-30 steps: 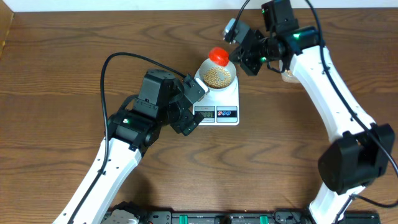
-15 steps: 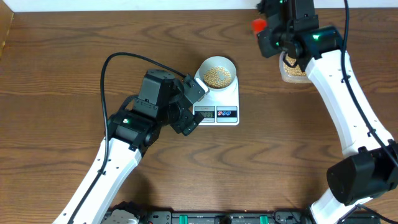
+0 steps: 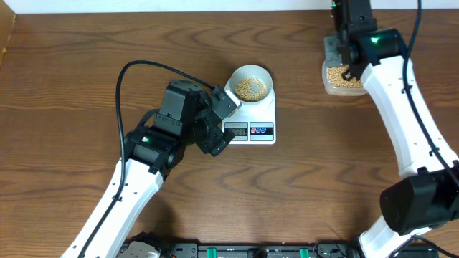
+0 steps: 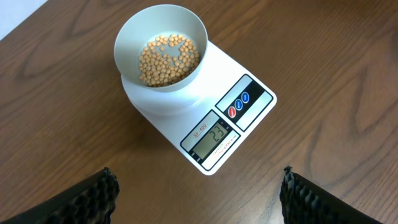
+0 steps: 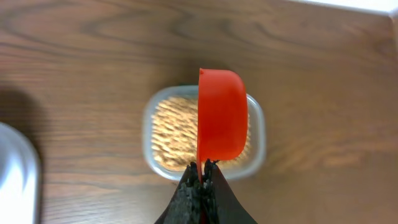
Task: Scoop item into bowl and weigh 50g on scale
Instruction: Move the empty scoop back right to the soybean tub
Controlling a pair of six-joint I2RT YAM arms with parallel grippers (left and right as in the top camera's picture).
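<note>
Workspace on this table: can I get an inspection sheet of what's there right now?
Surface: brown wooden table.
Job's things: white bowl of beans on the scale, display showing digits; clear tub of more beans at far right.
Clutter: nothing seen.
Grippers: left gripper open, empty, hovers near the scale; right gripper shut on a red scoop above the tub.
Cables: black cable arcs over the left arm.
Surroundings: white wall at far edge; black rail at near edge.
</note>
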